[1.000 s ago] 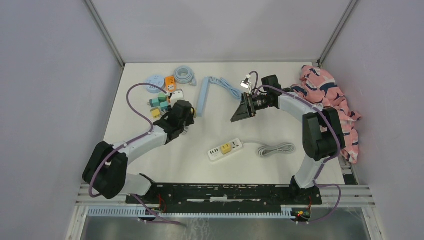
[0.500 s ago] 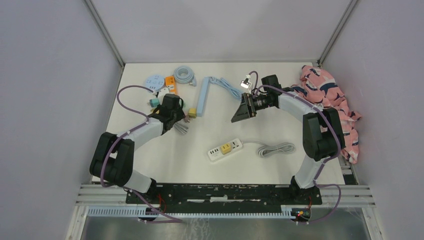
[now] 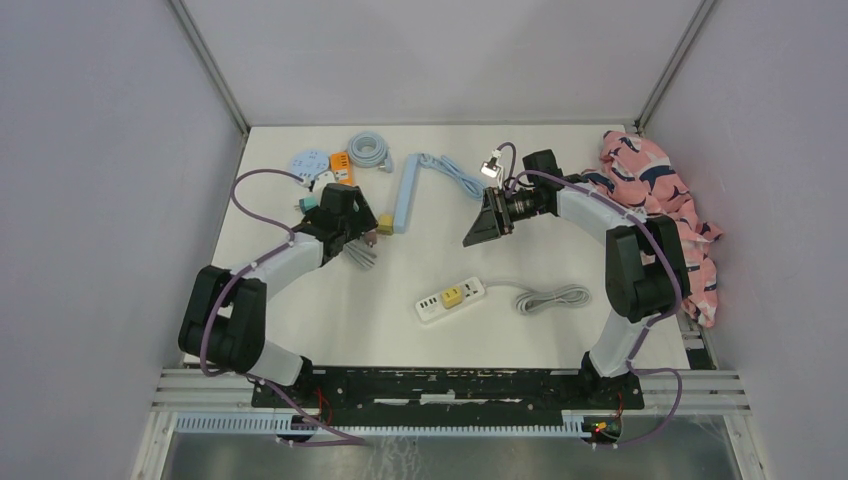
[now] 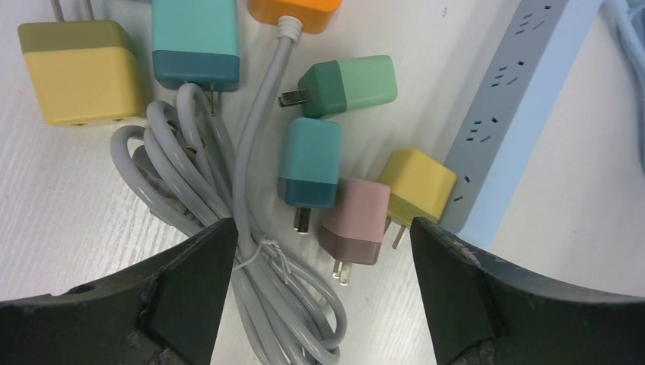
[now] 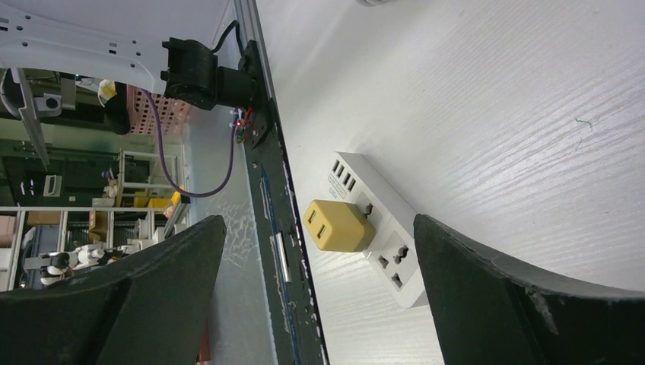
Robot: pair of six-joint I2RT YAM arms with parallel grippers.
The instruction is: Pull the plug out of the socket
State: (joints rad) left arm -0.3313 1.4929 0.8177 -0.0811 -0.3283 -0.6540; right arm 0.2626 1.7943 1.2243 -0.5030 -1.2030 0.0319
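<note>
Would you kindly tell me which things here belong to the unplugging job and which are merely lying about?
For the job:
- yellow plug, seated in the strip
- white power strip

Lying about:
- blue power strip
- pink plug
- green plug
- grey cable bundle
- pink cloth

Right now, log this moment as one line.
task: plug not pulled | left gripper: open, over loose plugs | right gripper: open, facing yellow plug, apart | yellow plug: seated in white power strip
</note>
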